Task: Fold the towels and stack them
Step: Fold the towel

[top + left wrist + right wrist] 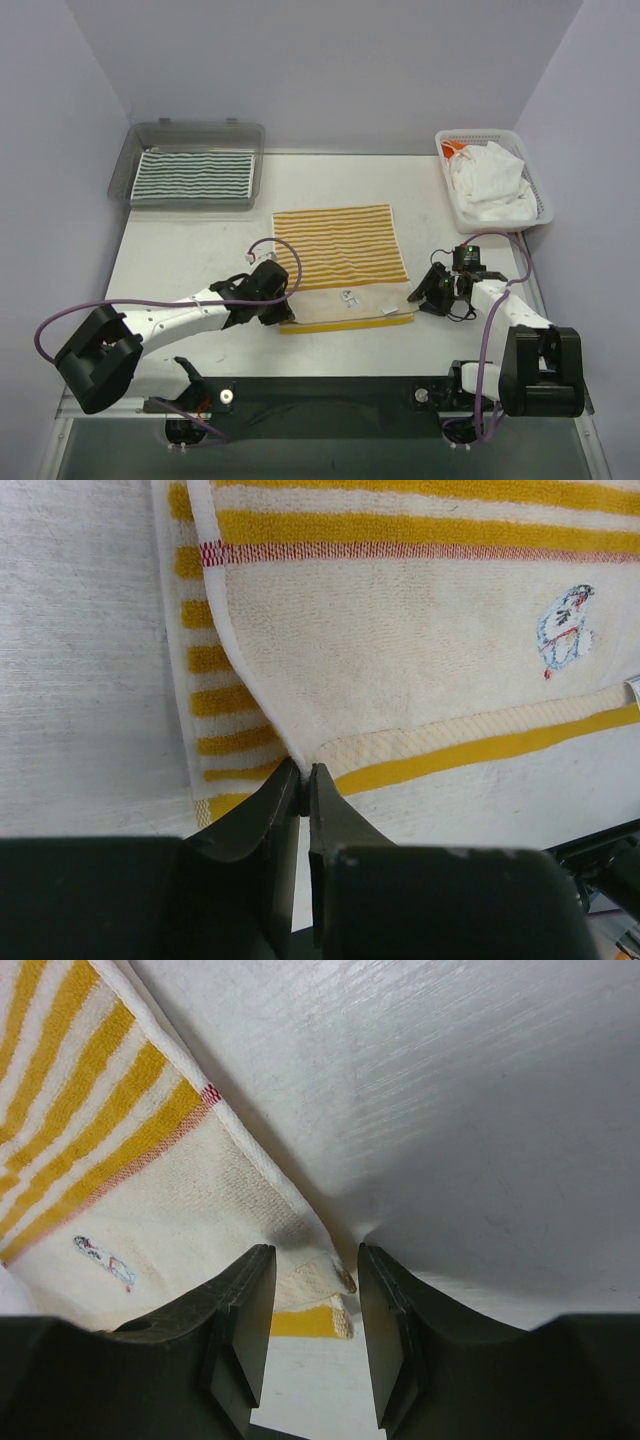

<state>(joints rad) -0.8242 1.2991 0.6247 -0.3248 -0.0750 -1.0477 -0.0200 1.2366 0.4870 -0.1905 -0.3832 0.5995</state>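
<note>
With the yellow striped towel (340, 245) lying mid-way across the bench (200, 250), your left gripper (304, 770) clenched on its 7 o'clock corner and your right gripper (314, 1265) released astride the 5 o'clock corner, close the right one fully before lifting both evenly toward 12 o'clock.

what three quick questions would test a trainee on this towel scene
1. True or false: the tray holds the yellow towel.
2. Which gripper has its jaws apart: A left, B right?
3. Fill in: the white towels sit in the ___.

Key: 1 false, it holds the green towel. 2 B, the right gripper. 3 basket.
</note>
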